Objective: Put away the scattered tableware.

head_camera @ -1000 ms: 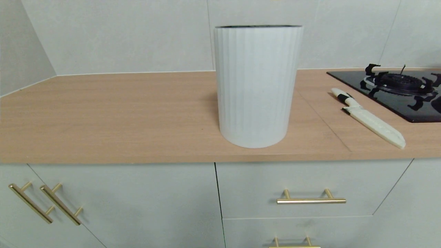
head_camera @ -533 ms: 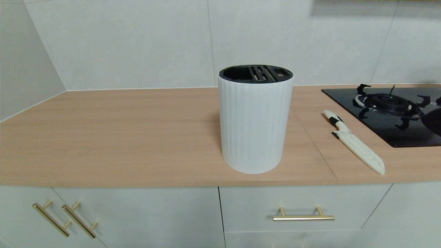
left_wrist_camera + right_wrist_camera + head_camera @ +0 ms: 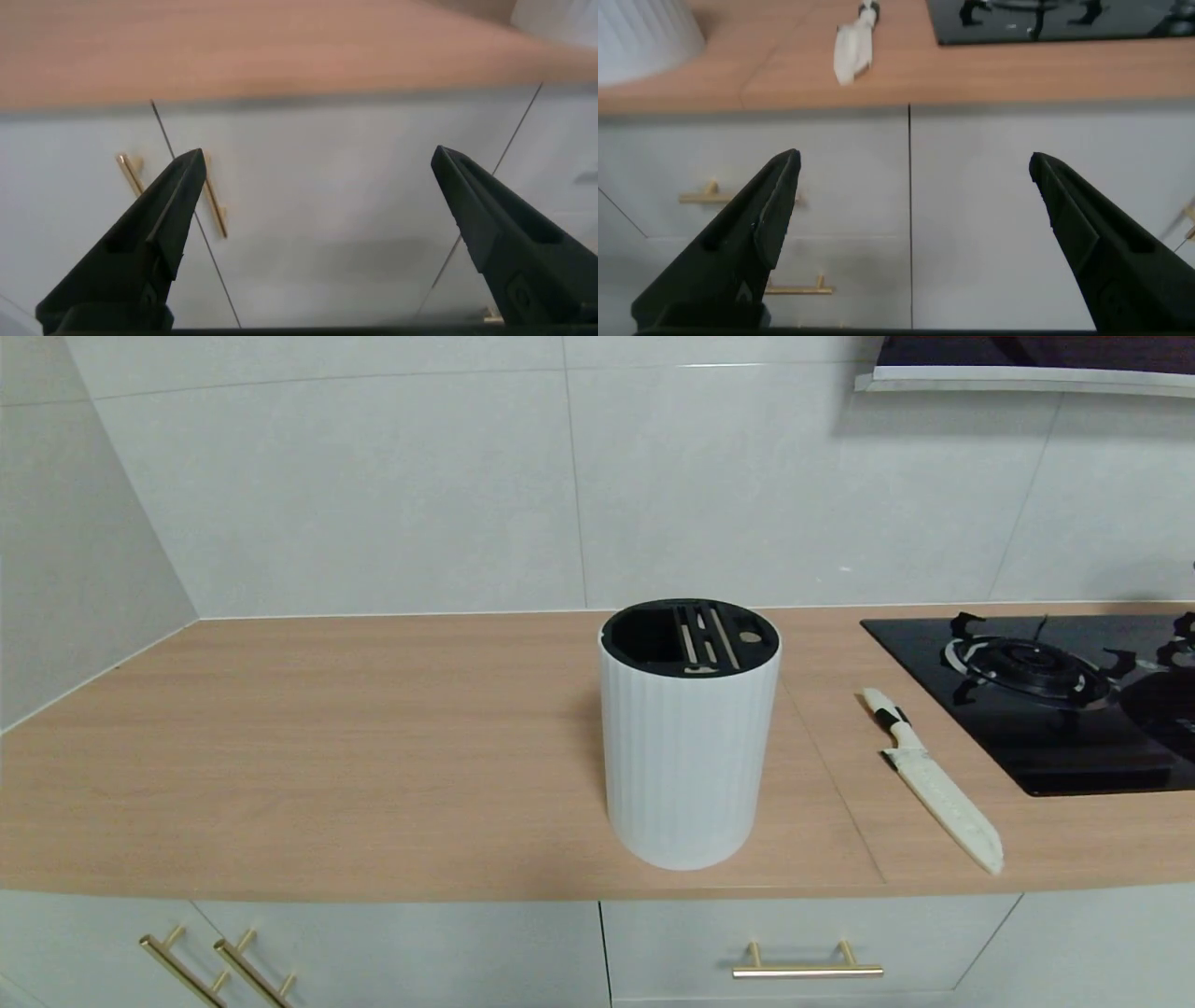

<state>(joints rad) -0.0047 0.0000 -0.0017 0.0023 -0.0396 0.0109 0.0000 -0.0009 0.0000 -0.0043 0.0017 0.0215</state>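
Lying flat on tabletop, knife sits btwn holder & hob, blade tip near front edge. Both spread wide, holding nothing: left gripper & right gripper, down by cabinet fronts. Risks: flat blade gives little to pinch, could skid off edge; bumping holder may tip it; narrow slots need exact aim.

Head view over counter, wrists facing cabinets, right shares knife
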